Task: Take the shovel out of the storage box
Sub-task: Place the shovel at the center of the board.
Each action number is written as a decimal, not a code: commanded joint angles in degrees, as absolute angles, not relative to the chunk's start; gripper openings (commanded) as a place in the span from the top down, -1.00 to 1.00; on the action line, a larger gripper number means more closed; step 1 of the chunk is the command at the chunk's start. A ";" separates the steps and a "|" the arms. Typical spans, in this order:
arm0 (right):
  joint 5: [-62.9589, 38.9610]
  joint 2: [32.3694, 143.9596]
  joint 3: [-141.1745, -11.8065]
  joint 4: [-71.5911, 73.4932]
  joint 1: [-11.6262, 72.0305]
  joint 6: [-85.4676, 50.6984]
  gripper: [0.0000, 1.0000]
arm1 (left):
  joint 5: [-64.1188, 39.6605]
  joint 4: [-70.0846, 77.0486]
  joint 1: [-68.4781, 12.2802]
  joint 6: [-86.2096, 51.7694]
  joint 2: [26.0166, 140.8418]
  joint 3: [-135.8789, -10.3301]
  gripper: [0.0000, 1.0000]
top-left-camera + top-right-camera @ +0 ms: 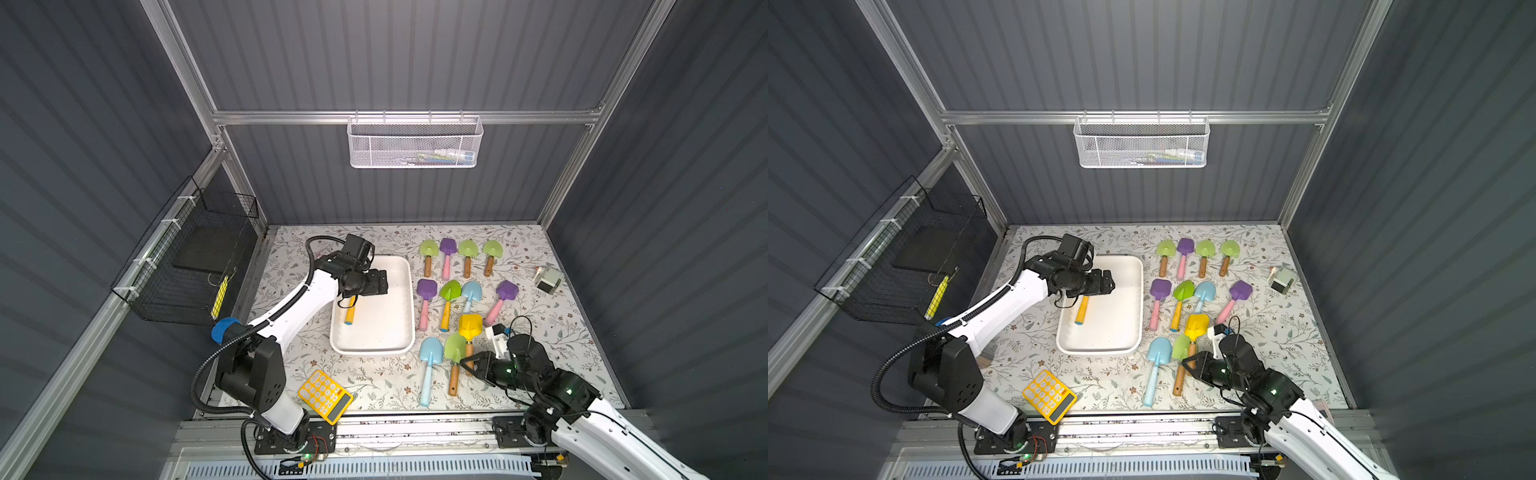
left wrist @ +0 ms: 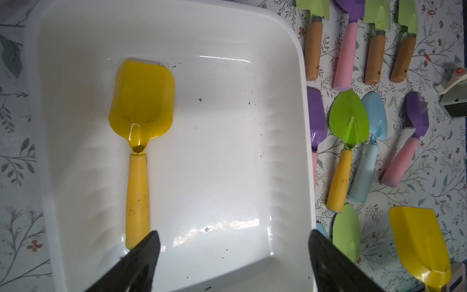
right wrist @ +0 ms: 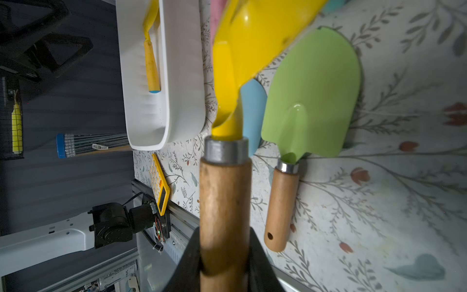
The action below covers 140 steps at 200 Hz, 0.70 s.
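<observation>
The white storage box (image 1: 408, 291) (image 1: 1139, 291) sits left of centre on the flowered table. In it lies a yellow shovel (image 2: 138, 177) (image 1: 350, 313) (image 1: 1081, 311) with a yellow handle and a blue end cap, near the box's left wall. My left gripper (image 2: 233, 235) (image 1: 380, 284) hovers over the box, open and holding nothing. One of its fingers (image 2: 149, 247) is beside the handle's end. My right gripper (image 3: 225, 242) (image 1: 469, 361) (image 1: 1190, 361), right of the box, is shut on the wooden handle of a second yellow-bladed shovel (image 3: 252, 38) (image 1: 470, 326).
Several shovels in green, purple and light blue lie in rows right of the box (image 1: 451, 291). A yellow calculator (image 1: 325, 397) lies near the front edge. A small white device (image 1: 548, 280) sits far right. A white mesh basket (image 1: 413, 143) hangs on the back wall and a black wire basket (image 1: 187, 266) on the left wall.
</observation>
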State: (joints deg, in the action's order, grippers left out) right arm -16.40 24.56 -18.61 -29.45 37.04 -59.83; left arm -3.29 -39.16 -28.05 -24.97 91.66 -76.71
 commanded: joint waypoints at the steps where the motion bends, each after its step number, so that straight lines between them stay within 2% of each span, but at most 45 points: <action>1: -15.77 21.16 -16.96 -35.03 35.75 -62.58 0.90 | -2.02 -38.30 -27.60 -23.41 91.73 -75.24 -0.83; 50: -18.63 20.47 -13.39 -36.24 30.65 -62.92 0.87 | -3.23 -37.23 -26.92 -22.64 93.02 -74.51 -0.84; 121: -27.24 25.39 -9.09 -32.65 21.91 -58.48 0.88 | -4.75 -36.30 -25.33 -22.32 92.60 -72.44 -0.84; 140: -28.34 25.88 -8.20 -34.27 20.09 -57.45 0.77 | -4.66 -36.30 -25.15 -22.32 92.11 -71.73 -0.84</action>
State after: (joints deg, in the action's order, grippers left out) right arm -25.67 24.71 -10.44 -29.41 22.17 -58.22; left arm -3.62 -36.27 -25.76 -23.49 92.75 -72.69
